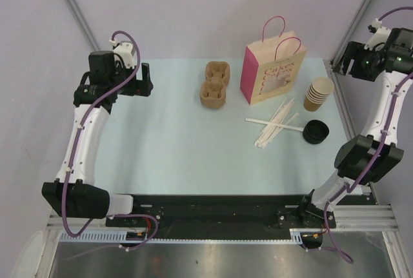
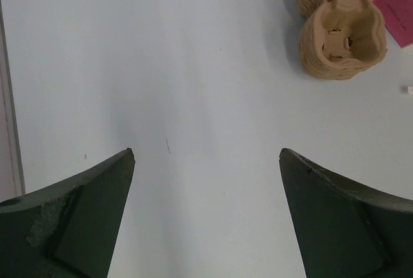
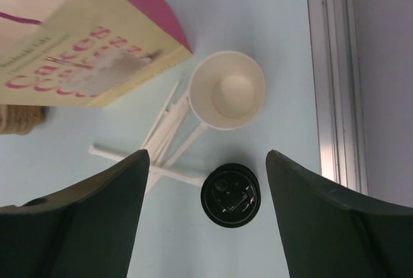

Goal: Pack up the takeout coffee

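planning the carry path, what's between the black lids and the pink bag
A stack of pale lidless cups and scattered white sticks lie between the black lids and the pink bag, seen in the top and right wrist views.

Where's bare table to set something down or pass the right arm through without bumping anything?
Free: the wide table stretch from the left gripper to the pulp carriers, reaching the near edge, and the near strip in front of the white sticks and black lids. Crowded: the far right, where pink bag, stacked cups, sticks and lids sit close.
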`<act>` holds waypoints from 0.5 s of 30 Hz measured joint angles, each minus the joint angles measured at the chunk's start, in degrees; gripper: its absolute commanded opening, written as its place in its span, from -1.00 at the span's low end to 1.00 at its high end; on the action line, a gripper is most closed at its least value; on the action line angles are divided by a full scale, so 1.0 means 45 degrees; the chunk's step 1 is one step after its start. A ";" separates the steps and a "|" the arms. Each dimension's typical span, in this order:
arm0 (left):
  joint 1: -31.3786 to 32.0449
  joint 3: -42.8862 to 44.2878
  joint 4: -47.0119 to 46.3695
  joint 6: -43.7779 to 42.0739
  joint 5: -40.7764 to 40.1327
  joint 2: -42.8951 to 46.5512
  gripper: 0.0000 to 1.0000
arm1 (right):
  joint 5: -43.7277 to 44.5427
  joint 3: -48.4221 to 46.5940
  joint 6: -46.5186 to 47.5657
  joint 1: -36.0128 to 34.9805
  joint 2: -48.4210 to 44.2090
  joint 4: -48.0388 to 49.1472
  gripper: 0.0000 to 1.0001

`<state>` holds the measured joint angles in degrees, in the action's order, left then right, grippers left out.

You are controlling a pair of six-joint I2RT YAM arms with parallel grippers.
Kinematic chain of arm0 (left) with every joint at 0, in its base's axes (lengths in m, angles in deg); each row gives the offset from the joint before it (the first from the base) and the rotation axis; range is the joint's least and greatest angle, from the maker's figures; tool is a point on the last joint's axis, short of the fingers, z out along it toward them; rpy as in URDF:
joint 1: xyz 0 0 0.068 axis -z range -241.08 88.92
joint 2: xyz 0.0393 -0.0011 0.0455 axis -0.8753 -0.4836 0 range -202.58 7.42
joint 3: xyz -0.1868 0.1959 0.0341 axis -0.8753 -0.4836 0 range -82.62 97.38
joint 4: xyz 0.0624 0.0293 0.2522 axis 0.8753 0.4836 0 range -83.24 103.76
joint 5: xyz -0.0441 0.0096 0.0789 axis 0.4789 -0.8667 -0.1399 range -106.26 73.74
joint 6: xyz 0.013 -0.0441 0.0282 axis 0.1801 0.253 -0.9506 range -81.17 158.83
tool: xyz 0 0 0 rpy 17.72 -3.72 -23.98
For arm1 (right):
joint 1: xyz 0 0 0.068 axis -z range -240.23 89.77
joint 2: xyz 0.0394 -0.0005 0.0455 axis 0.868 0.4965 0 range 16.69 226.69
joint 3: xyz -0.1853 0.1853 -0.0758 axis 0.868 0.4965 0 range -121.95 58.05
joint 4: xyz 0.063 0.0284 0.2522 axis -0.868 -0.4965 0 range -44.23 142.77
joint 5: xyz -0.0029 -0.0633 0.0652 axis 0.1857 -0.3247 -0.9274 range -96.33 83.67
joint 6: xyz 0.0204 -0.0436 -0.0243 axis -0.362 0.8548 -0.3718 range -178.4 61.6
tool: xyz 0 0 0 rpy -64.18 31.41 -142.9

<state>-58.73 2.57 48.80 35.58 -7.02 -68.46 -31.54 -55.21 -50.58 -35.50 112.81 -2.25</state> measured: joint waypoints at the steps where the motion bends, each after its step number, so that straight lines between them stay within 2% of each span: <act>1: 0.0019 0.0000 -0.0010 0.0024 0.0039 -0.0029 0.99 | 0.0180 -0.0078 0.0039 0.0000 0.0321 -0.0199 0.33; 7: 0.0063 -0.0112 -0.0291 0.0058 0.0107 -0.0078 1.00 | 0.1001 -0.0826 0.0194 -0.0024 0.2327 -0.1171 -0.07; 15: 0.0063 -0.0894 -0.0554 0.0078 0.0112 -0.0078 0.99 | 0.1758 -0.1632 0.0223 -0.0170 0.4031 -0.1715 -0.19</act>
<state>-58.44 -1.45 46.31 35.93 -6.52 -68.81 -23.63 -62.55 -49.58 -36.26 130.95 -9.97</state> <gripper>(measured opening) 0.996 0.421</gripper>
